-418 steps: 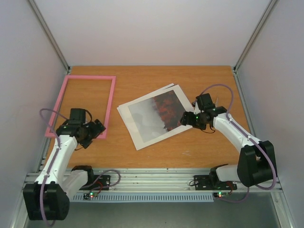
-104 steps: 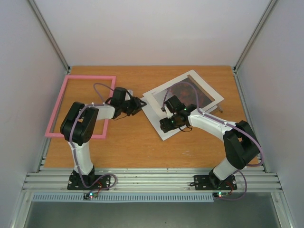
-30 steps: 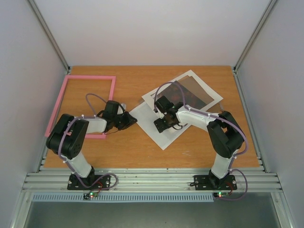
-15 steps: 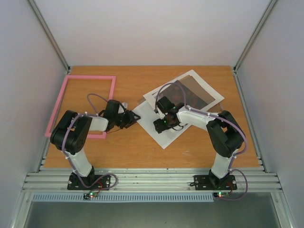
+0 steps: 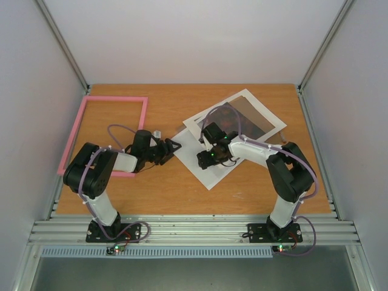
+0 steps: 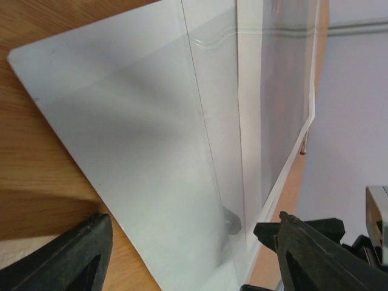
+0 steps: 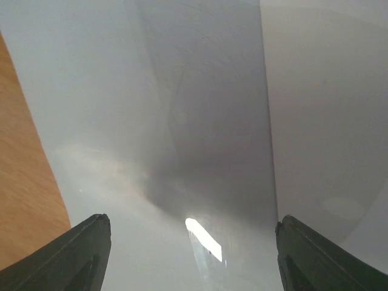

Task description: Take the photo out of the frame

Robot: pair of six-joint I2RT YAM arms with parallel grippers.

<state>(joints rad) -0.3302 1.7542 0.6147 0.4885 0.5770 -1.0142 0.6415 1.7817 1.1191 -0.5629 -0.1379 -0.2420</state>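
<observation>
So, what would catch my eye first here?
Probably the empty pink frame lying flat at the far left of the wooden table. Then the skewed pile of white sheets right of centre, with a dark picture showing at its far end. The left arm and right arm reach toward the pile from either side, jaws open.

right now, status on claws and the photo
Left claw open at stack corner; right claw open over it. Photo out of frame; white mat lies over it.

Wood-grain table (image 5: 182,188), matt; pink frame (image 5: 115,98) smooth; white sheet (image 7: 151,121) smooth, faintly glossy with glare
</observation>
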